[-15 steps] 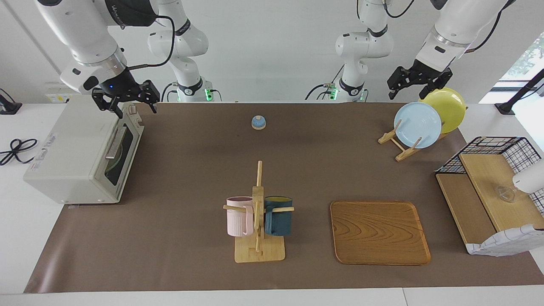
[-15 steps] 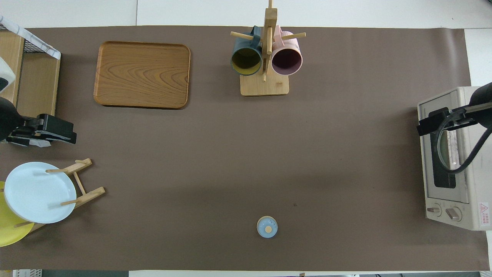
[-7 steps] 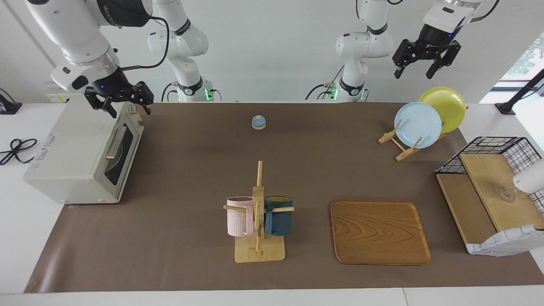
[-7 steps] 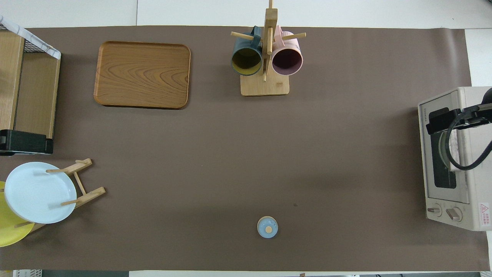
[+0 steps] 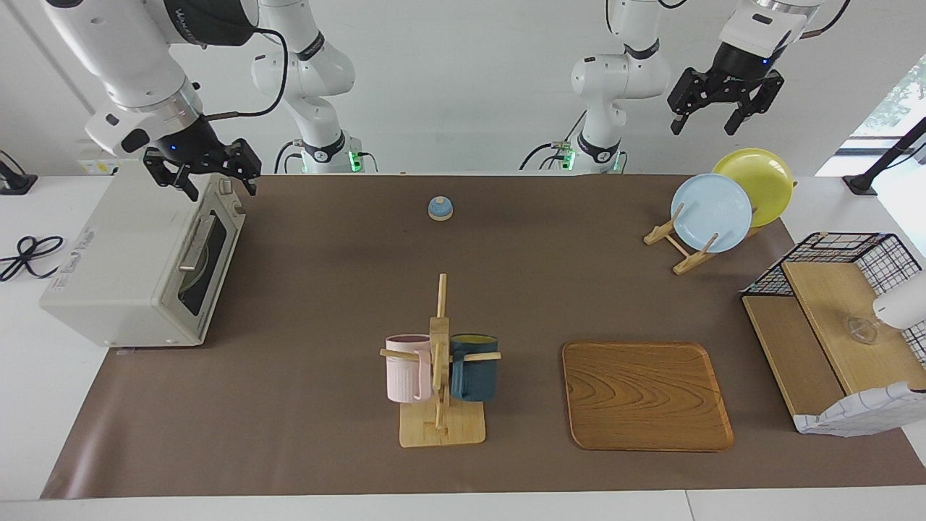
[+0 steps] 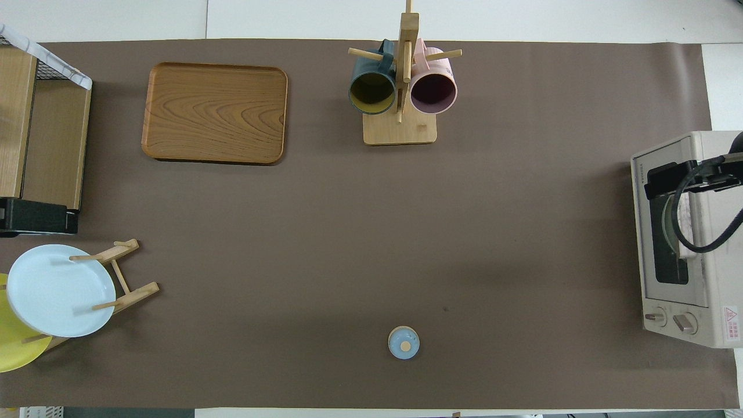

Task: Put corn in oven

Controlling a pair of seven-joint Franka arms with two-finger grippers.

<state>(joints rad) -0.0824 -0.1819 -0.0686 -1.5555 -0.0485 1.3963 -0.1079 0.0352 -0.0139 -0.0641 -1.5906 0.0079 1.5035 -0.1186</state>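
The corn is out of view in both views. The off-white oven (image 5: 123,253) stands at the right arm's end of the table with its dark glass door shut; it also shows in the overhead view (image 6: 696,307). Something round and pale shows dimly through the glass. My right gripper (image 5: 215,182) is open and empty in the air over the oven's top front edge, also seen in the overhead view (image 6: 667,180). My left gripper (image 5: 705,123) is open and empty, raised high above the plate rack; only its dark body shows in the overhead view (image 6: 35,216).
A blue bell (image 5: 440,208) sits near the robots at mid-table. A mug rack (image 5: 438,376) holds a pink and a dark blue mug. A wooden tray (image 5: 644,394) lies beside it. A plate rack (image 5: 687,242) holds a blue plate and a yellow plate. A wire basket shelf (image 5: 839,325) stands at the left arm's end.
My left gripper has risen a little higher above the plate rack. My right gripper has stayed nearly still over the oven's top.
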